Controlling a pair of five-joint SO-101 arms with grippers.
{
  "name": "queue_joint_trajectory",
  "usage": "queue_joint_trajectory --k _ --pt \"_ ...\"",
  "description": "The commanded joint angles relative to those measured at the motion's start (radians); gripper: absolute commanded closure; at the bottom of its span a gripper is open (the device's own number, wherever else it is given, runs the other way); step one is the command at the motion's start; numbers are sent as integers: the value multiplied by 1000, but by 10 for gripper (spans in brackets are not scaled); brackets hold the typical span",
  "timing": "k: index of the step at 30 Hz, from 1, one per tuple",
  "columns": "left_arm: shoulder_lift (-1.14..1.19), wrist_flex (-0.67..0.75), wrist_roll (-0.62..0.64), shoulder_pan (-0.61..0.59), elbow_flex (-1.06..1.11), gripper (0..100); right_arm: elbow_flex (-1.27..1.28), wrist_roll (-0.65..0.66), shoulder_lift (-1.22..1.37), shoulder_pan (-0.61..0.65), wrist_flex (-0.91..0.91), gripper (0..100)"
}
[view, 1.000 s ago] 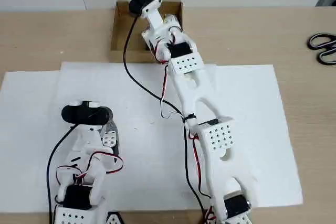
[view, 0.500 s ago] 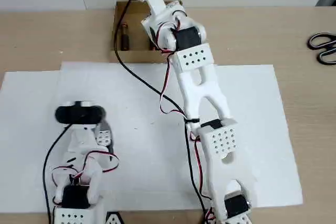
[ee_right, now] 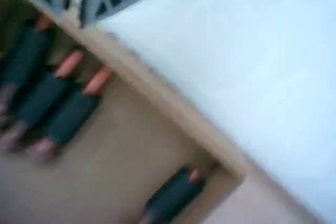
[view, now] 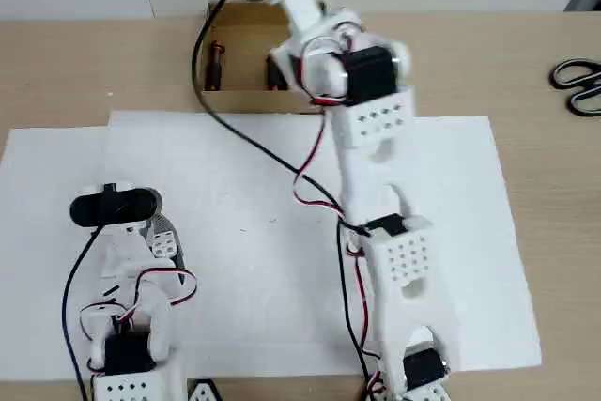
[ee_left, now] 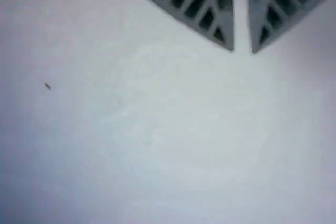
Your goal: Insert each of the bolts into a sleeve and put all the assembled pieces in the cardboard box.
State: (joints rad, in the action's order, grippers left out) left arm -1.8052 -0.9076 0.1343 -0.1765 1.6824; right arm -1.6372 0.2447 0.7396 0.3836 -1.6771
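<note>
Right gripper [ee_right: 77,17] hangs over the cardboard box [view: 235,93], jaws all but closed on nothing. The left gripper [ee_left: 242,50], over the white paper [view: 244,194], is likewise narrow and empty. Four assembled pieces [ee_right: 62,100] are visible in the box (three together, one apart). They look light, rigid and prone to rolling, so pinch across the dark sleeve, mid-length.
</note>
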Motion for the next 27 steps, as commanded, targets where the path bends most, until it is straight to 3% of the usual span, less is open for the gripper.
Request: queue_joint_trajectory --k 1,8,17,23,27 --pt "-11 -3 -3 -5 -7 994 -14 -14 -147 -62 -15 996" --pt "-11 -3 -3 -5 -7 994 324 -35 -429 -226 -24 996" --pt "-11 -3 -3 -5 -7 994 987 -158 -908 -369 -16 996" --pt "-11 -3 -3 -5 -7 994 1488 -183 -1241 -407 12 996" --pt "-11 -3 -3 -5 -7 994 1863 -178 -1486 -409 133 996"
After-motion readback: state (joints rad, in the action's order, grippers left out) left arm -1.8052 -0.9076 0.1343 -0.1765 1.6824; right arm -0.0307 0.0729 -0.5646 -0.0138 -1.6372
